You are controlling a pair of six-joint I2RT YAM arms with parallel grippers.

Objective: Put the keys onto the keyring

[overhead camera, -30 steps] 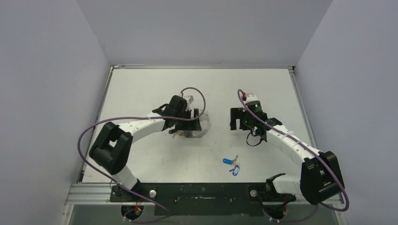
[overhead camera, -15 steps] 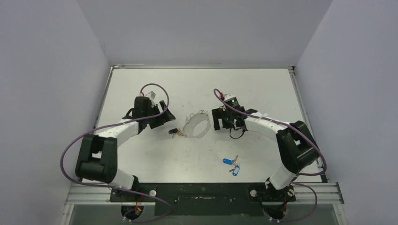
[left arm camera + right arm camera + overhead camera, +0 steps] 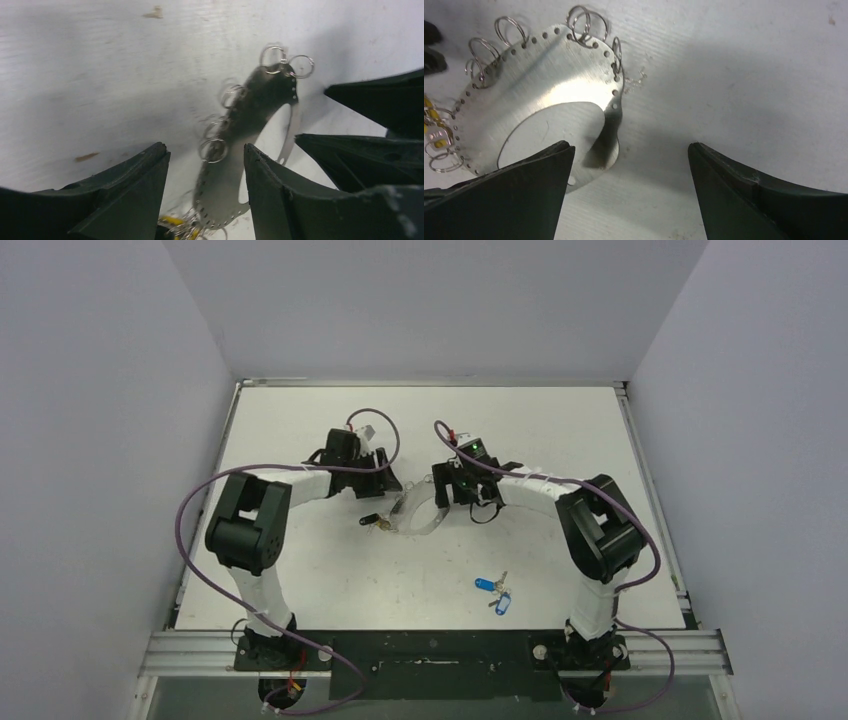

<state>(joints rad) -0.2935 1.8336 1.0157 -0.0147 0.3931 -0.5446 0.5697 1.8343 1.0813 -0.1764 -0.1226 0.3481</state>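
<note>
Keyring (image 3: pixel 524 95) of thin silvery sheet metal, a wide perforated band with small wire split rings (image 3: pixel 584 22) hooked through its rim holes, rests on the white tabletop (image 3: pixel 300 570) between the two arms. A black-headed key (image 3: pixel 370 521) and a yellow-headed key (image 3: pixel 175 221) sit at the keyring's left edge, among the split rings there. Two blue-headed keys (image 3: pixel 487 585), with a small blue tag (image 3: pixel 502 606), lie well apart from the keyring, towards the arm bases.

The left arm's fingers (image 3: pixel 125 195) stand apart at the keyring's left side with the metal band running between them. Whether either one touches the band cannot be told. The right arm's fingers (image 3: pixel 749 195) are spread wide at the keyring's right side. Part of the band and bare tabletop lie between them, and one fingertip is just beside the band's rim.
</note>
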